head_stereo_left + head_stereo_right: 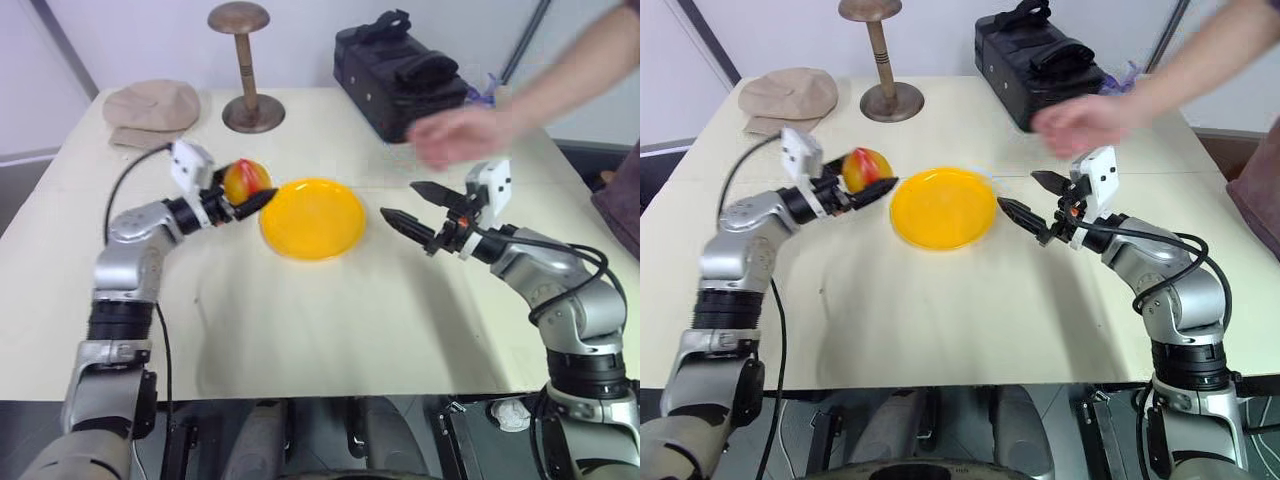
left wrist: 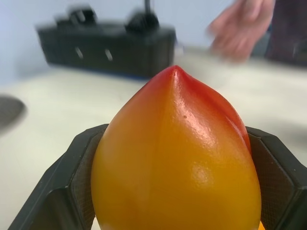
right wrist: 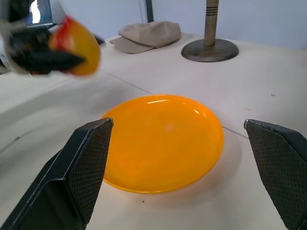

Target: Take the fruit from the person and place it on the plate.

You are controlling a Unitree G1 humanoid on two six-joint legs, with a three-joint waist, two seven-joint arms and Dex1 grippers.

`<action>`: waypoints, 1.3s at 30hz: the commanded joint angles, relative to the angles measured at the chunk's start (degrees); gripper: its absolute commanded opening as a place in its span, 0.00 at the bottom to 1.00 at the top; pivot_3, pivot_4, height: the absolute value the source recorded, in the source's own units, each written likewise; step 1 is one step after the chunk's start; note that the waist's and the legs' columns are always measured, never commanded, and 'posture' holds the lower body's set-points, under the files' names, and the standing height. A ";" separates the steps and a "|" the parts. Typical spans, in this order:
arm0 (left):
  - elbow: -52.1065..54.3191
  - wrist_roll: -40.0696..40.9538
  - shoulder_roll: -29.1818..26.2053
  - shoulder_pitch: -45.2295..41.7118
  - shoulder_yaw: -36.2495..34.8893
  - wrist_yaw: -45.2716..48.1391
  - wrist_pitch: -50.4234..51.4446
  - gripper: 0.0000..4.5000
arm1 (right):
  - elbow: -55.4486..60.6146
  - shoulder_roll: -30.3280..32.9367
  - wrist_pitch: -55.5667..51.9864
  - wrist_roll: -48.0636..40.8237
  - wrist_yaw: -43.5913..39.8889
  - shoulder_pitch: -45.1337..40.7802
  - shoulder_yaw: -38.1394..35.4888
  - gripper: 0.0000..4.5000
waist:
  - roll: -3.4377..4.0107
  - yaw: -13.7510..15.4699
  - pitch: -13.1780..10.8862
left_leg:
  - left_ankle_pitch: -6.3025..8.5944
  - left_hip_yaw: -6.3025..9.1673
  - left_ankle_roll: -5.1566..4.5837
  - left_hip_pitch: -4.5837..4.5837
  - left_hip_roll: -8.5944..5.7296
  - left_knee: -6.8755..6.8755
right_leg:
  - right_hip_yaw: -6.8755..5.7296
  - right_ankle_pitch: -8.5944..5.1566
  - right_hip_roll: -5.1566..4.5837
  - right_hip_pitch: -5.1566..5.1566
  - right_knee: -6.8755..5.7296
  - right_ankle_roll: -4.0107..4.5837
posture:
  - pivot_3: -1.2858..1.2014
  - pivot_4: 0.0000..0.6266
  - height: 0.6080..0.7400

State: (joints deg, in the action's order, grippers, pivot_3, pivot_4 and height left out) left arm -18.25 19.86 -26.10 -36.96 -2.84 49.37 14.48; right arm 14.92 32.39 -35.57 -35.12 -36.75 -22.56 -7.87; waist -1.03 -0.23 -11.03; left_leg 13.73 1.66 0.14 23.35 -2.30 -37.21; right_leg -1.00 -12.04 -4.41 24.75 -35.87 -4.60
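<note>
The fruit sat clenched in the left end effector, just beside the plate. Handover looked done; placing remained. The right end effector hung released near the plate.

A pale cream tabletop carries several things. The bright yellow plate lies flat near its middle. Beyond the plate, toward the far edge, stands a wooden stand on a round brown base. A tan cap lies left of that stand, and a black bag sits to its right.
</note>
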 commanded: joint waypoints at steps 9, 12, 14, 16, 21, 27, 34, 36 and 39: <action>-22.32 -9.35 6.59 -14.54 5.94 1.54 -11.36 1.00 | 5.10 -1.72 0.50 -0.87 2.40 1.87 -1.36 1.00 | -0.03 0.77 -0.02 | 0.00 -0.03 -0.01 0.02 0.00 -0.02 | -0.03 0.02 0.04 0.01 0.01 -0.05 | 0.52 0.24 1.00; -25.69 -9.68 7.29 -16.21 5.63 2.52 -13.24 1.00 | 6.01 -1.96 0.36 -0.98 3.00 2.63 -1.60 1.00 | -0.03 0.77 -0.02 | 0.01 -0.02 -0.01 0.02 0.00 -0.02 | -0.04 0.02 0.04 0.01 0.00 -0.05 | 0.52 0.24 1.00; -27.12 -9.74 7.54 -16.91 5.27 2.62 -14.07 1.00 | 6.37 -2.01 0.31 -0.98 3.30 3.00 -1.70 1.00 | -0.03 0.80 -0.02 | 0.01 -0.02 -0.01 0.02 0.00 -0.02 | -0.04 0.02 0.04 0.01 0.00 -0.05 | 0.52 0.24 1.00; -27.98 -9.83 7.60 -17.30 4.94 2.36 -15.48 1.00 | 6.45 -2.03 0.34 -0.93 3.44 3.17 -1.73 1.00 | -0.03 0.82 -0.02 | 0.01 -0.02 -0.01 0.02 0.00 -0.02 | -0.04 0.02 0.03 0.01 0.00 -0.06 | 0.52 0.24 1.00; -26.86 -7.69 6.06 -17.15 0.98 -0.68 -15.89 1.00 | 3.71 -2.19 2.26 1.00 3.72 2.16 -1.54 1.00 | -0.04 0.75 -0.02 | 0.01 -0.01 -0.02 0.02 0.00 -0.02 | -0.04 0.03 0.04 0.01 0.00 -0.06 | 0.52 0.24 1.00; -12.57 -2.98 -1.54 -8.50 -7.42 -4.79 -7.80 1.00 | -3.93 -2.28 7.11 4.89 3.51 -1.44 -1.48 1.00 | -0.04 -0.50 -0.02 | 0.01 0.00 -0.02 -0.01 0.01 0.01 | -0.03 0.03 0.03 0.03 -0.07 -0.07 | 0.52 0.24 1.00; 14.41 2.87 -9.50 10.72 -17.31 -11.27 6.82 1.00 | -11.75 -2.92 11.95 7.15 2.70 -3.83 -2.12 1.00 | -0.02 -0.43 -0.02 | 0.01 0.00 -0.01 -0.05 0.02 0.05 | 0.10 0.03 -0.11 0.08 -0.17 -0.05 | 0.52 0.24 1.00; 20.79 4.37 -9.98 16.00 -19.73 -13.19 10.05 1.00 | -14.84 -3.35 14.16 8.34 3.06 -4.26 -2.48 1.00 | -0.03 -0.10 -0.02 | 0.01 0.01 -0.01 -0.04 0.01 0.02 | 0.10 0.02 -0.14 0.05 -0.15 -0.04 | 0.52 0.24 1.00; 26.82 5.99 -9.42 22.75 -22.72 -15.50 12.68 1.00 | -18.42 -4.06 16.75 9.59 3.17 -4.96 -2.59 1.00 | -0.03 -0.10 -0.02 | 0.01 0.01 0.00 -0.04 0.00 0.02 | 0.11 0.02 -0.18 0.02 -0.08 -0.03 | 0.52 0.24 1.00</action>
State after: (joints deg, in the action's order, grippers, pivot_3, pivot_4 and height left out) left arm 4.70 24.45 -35.45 -15.17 -23.38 35.17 26.15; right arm -3.04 28.39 -21.03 -25.99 -33.68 -26.37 -8.88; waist -1.06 -0.33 -11.05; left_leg 13.74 1.66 0.14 23.30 -2.30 -37.19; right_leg -0.88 -12.02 -4.60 24.77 -35.93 -4.63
